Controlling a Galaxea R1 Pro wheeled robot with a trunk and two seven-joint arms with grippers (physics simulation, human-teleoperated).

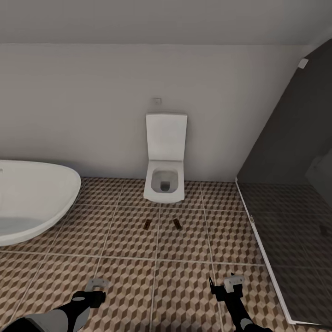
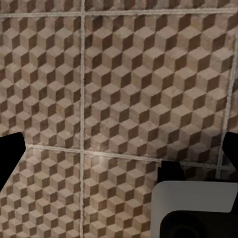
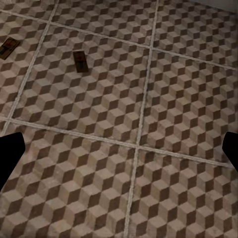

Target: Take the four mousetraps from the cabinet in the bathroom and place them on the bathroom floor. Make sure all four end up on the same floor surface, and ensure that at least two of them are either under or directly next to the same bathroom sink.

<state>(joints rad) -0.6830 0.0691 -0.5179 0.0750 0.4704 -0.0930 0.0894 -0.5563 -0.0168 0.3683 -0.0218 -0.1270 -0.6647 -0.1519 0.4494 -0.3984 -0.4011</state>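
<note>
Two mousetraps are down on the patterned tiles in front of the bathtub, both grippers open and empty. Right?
Not quite. The two mousetraps lie on the tiled floor in front of the toilet, not the bathtub, as the head view shows. The left gripper and right gripper are open and empty, as you said.

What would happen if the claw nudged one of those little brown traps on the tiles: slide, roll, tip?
Probably slide: each mousetrap lies flat on the floor, with nothing round to roll. Tipping seems unlikely for so low a board. It looks small and wooden, so likely stiff and light, though awkward to lift.
</note>
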